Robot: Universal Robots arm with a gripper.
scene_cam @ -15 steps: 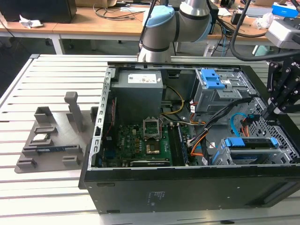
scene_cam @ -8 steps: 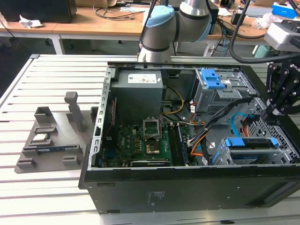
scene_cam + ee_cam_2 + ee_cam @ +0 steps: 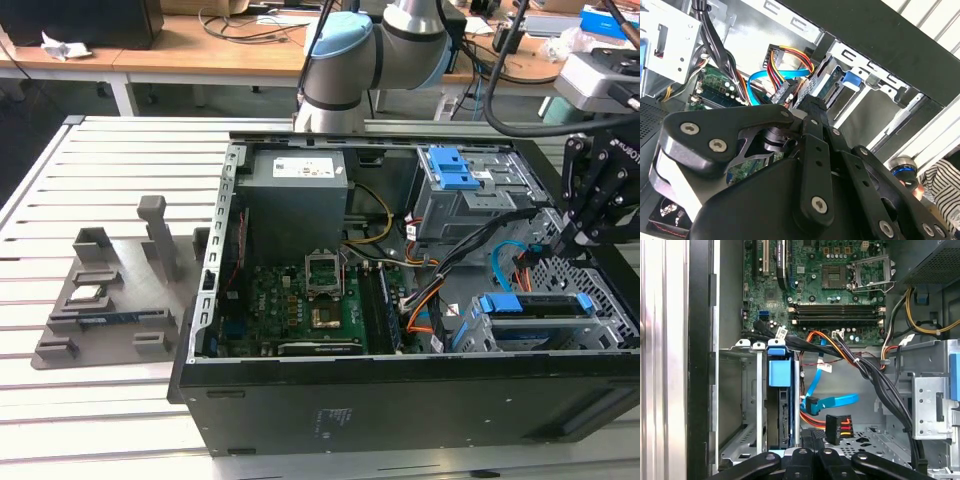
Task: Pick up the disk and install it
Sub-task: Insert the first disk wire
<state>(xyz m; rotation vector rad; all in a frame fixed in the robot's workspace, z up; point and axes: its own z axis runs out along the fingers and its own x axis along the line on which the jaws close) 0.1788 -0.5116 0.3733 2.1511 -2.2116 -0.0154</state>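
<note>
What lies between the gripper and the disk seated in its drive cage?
In the first wrist view, loose cables: a blue data cable and a black connector with red and yellow wires hang between the gripper and the disk.

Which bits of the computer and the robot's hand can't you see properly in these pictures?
- The gripper: in the exterior view the picture's right edge cuts part of it off; in both wrist views the bottom edge does.
- The disk: in the first wrist view it sits edge-on in the drive cage, so its label is hidden.
- The orange and blue cables: their far ends run under the black cable bundle.
</note>
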